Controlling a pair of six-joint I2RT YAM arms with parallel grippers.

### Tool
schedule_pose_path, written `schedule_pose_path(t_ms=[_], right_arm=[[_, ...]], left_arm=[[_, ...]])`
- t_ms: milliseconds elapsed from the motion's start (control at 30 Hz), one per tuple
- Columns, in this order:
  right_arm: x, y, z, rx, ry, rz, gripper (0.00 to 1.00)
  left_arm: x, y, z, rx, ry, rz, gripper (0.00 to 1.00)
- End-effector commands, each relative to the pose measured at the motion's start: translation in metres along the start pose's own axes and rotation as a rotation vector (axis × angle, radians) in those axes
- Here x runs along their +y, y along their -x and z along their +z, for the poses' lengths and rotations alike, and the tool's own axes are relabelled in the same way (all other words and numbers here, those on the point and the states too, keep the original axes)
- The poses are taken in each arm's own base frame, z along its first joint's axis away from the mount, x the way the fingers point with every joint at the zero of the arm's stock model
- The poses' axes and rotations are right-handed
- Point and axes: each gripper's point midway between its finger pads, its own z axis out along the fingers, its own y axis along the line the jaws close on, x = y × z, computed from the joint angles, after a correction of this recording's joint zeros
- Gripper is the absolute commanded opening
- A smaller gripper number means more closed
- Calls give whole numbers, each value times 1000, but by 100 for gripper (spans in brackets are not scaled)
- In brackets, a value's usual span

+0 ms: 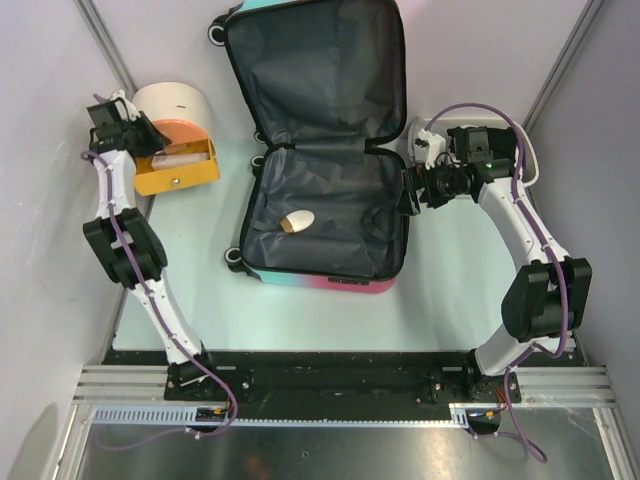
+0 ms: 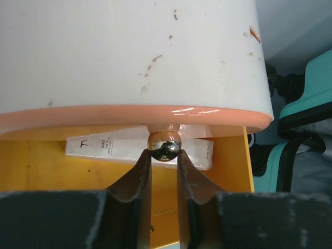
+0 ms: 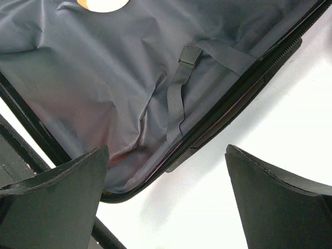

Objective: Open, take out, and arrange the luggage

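Note:
The luggage [image 1: 325, 215] lies open flat mid-table, its lid [image 1: 320, 70] folded back and its dark grey lining showing. A beige oval item [image 1: 298, 222] lies in the near half and shows at the top of the right wrist view [image 3: 104, 4]. My right gripper [image 1: 410, 190] is open and empty at the suitcase's right rim, its jaws straddling the zip edge [image 3: 218, 119] without touching it. My left gripper [image 1: 135, 128] is at the drawer box, shut on a shiny metal ball knob [image 2: 164, 147]. The teal shell [image 2: 306, 98] shows at the right of the left wrist view.
The cream-and-orange drawer box [image 1: 172, 102] stands at the back left. Its yellow drawer [image 1: 178, 170] is pulled out, with a white packet [image 2: 104, 149] inside. A white object [image 1: 432, 135] sits behind my right wrist. Grey walls close in both sides.

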Motion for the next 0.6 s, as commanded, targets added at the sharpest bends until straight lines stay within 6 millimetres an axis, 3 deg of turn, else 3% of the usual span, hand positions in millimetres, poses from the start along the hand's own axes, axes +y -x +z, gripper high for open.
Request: schedule_pose_path(t_ms=[0,200,267,333,367,433,500,567], right_arm=[[0,16,-5,-30,-15,-36,100],[0,17,-5,-36,-13,-40,100],[0,16,-4,-34,-11,-35,100],[0,16,-4,-36,-8,-36,100],[1,16,-4,-36,-5,-34,100],[1,15,-3,-35,0,-34,100],[2,15,-1,-35,7,-31,100],[3,15,0,-35,13,-30,100]], left_arm=[[-18,29,-15,-76,-38,29,16],[-26,20,-39,-69,-39,17,1],[-26,4,-43,-44,-39,6,0],[-33,6,-58,-68,-46,15,0],[-30,-8,-57,-43,-43,6,0],[-36,-3,-70,-74,-46,21,0],[-33,-7,-73,-81,-30,26,11],[-33,-4,-75,-98,-28,30,35]])
